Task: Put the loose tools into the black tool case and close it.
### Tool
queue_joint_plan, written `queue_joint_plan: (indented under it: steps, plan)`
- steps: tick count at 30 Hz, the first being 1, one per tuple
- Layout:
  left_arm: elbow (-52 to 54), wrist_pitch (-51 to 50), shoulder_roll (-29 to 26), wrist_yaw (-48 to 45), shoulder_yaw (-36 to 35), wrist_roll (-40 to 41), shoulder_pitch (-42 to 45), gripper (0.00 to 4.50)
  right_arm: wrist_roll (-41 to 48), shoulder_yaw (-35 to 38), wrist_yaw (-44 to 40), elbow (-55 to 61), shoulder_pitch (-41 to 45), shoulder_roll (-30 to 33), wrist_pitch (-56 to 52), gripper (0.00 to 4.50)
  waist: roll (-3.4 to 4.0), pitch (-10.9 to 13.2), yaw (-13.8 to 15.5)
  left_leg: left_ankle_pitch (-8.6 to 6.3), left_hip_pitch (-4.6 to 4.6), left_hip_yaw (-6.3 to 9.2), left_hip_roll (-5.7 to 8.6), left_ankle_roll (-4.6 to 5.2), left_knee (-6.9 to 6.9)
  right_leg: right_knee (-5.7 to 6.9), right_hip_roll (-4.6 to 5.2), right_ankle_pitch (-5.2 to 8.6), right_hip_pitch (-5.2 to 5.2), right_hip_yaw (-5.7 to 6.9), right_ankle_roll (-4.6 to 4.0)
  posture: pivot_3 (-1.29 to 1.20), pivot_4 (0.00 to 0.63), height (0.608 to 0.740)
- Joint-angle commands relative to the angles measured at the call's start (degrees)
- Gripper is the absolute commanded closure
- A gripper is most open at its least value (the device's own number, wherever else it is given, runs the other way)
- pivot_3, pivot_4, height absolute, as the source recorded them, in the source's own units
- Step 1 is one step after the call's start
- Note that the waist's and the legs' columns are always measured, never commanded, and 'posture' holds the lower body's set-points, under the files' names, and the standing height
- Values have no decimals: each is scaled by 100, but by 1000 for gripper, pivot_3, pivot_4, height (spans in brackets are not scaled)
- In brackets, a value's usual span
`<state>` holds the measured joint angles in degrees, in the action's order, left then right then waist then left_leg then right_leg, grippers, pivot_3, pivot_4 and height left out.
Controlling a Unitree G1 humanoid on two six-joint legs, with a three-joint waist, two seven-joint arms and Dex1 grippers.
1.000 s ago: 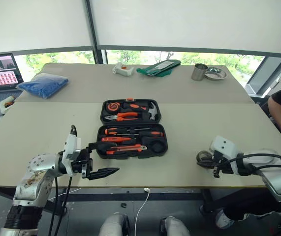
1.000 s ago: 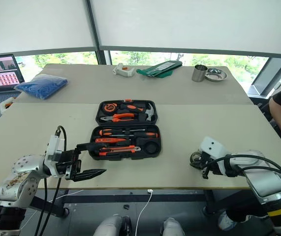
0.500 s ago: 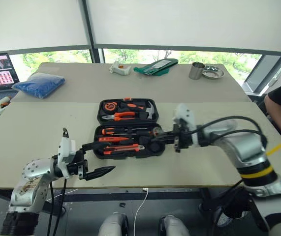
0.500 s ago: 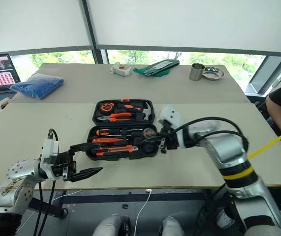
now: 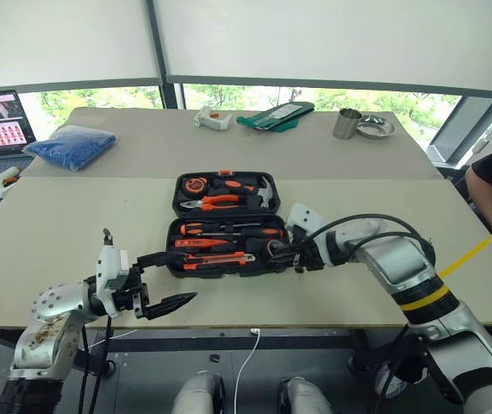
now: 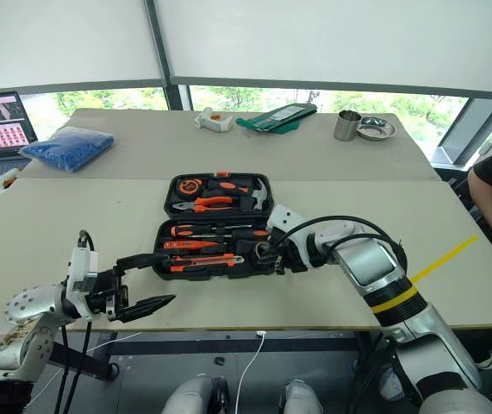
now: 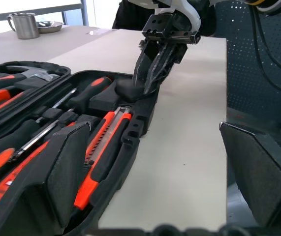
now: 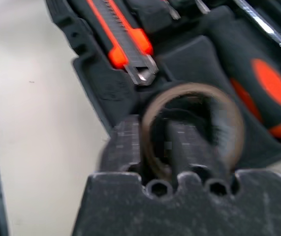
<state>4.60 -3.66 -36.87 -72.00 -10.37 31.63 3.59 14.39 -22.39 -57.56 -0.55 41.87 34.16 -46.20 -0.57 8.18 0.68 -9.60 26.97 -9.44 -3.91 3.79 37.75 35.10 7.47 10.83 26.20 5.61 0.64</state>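
The black tool case (image 5: 227, 224) lies open near the middle of the bench (image 5: 73, 216), its lid half at twelve o'clock and its tray half toward the robot. The tray already holds the two black-and-orange screwdrivers (image 5: 228, 231) and the utility knife (image 5: 220, 259). The step in hand looks like seating the last loose item: the right hand (image 6: 269, 255) sits at the tray's three o'clock end, over the round pocket, with the dark tape roll (image 8: 192, 129) ringed around one finger (image 8: 182, 147); whether the roll is gripped or already freed I cannot tell. The next move calls for easing that finger out without lifting the roll, then swinging the lid shut. The left hand (image 5: 161, 280) hovers spread wide and empty at about eight o'clock from the case, off its corner. The right wrist view shows the roll over its pocket just beside the knife's blade end. The left wrist view gives the side-on look: the right hand's fingers pointing down into the tray end.
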Motion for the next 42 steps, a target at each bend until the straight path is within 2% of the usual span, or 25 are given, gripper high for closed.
queue_joint_plan:
  steps: [1, 5, 7, 10, 13, 14, 17, 20, 23, 27, 33, 35, 38, 42]
  plan:
    - [34, -64, -94, 280, -207, 3, 109, 0, 339, 307, -473, 510, 105, 216, -2, 1776, 0, 0, -1, 0, 1, 0, 0, 0, -1, 1, 0, 0, 2, -1, -1, 0, 150, 740]
    - [-89, -399, -165, 784, -457, 52, 225, 0, 875, 847, -1244, 849, 23, 760, 237, 376, 0, 1, 3, 0, 13, 2, 1, 1, 0, -1, -1, -1, 5, 1, 0, 0, 150, 740]
    - [-339, -702, -219, 1053, -531, 57, 414, 0, 869, 1137, -1223, 584, -34, 923, 435, 376, -1, 1, 11, 0, 11, 5, 2, 1, 2, -3, -1, -1, 3, 4, 1, 0, 150, 740]
    - [-794, -1032, -198, 1721, -594, -148, 816, 790, 415, 1249, -839, -115, -73, 893, 1077, 308, -2, 1, 9, 0, 7, 5, 2, 0, 4, -2, -2, -3, 0, 6, 3, 0, 150, 740]
    - [-1437, -1248, -166, 2439, -477, -568, 1386, 1854, -300, 1175, 26, -1078, 164, 532, 1928, 1025, -7, 3, 1, 1, 2, 4, 1, -1, 4, 0, -3, -7, -2, 6, 5, 0, 150, 740]
    - [-1652, -1330, -184, 2642, -401, -740, 1575, 2357, -525, 1131, 284, -1426, 279, 370, 2262, 1474, -7, 3, -2, 4, 5, 3, 1, -5, 4, 2, -4, -11, 0, 6, 4, 0, 150, 740]
    - [-2189, -1323, -214, 2904, -180, -1150, 2011, 3373, -1160, 956, 879, -2588, 671, -26, 3276, 2467, -8, 4, -39, 12, 16, -5, 4, -14, 4, 14, -7, -16, -4, 0, 2, 0, 150, 740]
    - [-2880, -1192, -57, 3031, 69, -1468, 2575, 4474, -1536, 777, 1054, -3841, 1162, -457, 4123, 3500, -9, 5, -91, 23, 23, -13, 10, -27, 3, 19, -18, -35, 1, 1, 34, 0, 150, 740]
    - [-3405, -937, 70, 2871, 449, -1819, 2976, 4500, -1705, 770, 1115, -4975, 1632, -864, 4766, 4484, -10, 5, -123, 50, 27, -23, 8, -64, 2, 19, -30, -37, -3, 3, 29, 0, 150, 740]
    - [-4108, -591, 285, 2852, 610, -2044, 3477, 4500, -1915, 748, 967, -5980, 2046, -1186, 5216, 4484, -10, 6, -141, 55, 30, -42, 7, -71, 3, 23, -35, -45, -7, 5, 15, 0, 150, 740]
    - [-4616, -394, 510, 2398, 963, -2308, 3809, 4500, -2003, 845, 683, -6570, 2284, -1544, 5442, 4484, -10, 6, -148, 56, 25, -38, 7, -74, 3, 49, -35, -45, -4, 2, 12, 0, 150, 740]
    - [-4680, -283, 558, 2186, 997, -2320, 3836, 4500, -1819, 950, 65, -6491, 2235, -1585, 5326, 4484, -10, 6, -146, 52, 23, -35, 8, -69, 6, 64, -32, -44, -3, 3, 9, 0, 150, 740]
    - [-4449, -110, 656, 1795, 1024, -2228, 3741, 4500, -1709, 1066, -345, -6127, 2110, -1517, 5171, 4484, -10, 6, -146, 48, 23, -25, 9, -60, 8, 67, -31, -44, -2, 2, 6, 0, 150, 740]
    - [-3673, -300, 768, 1386, 1218, -2163, 3340, 4500, -1733, 1060, -754, -4958, 1467, -1107, 4730, 4484, -10, 6, -132, 48, 24, -16, 12, -60, 10, 72, -25, -44, -2, 1, -1, 0, 150, 740]
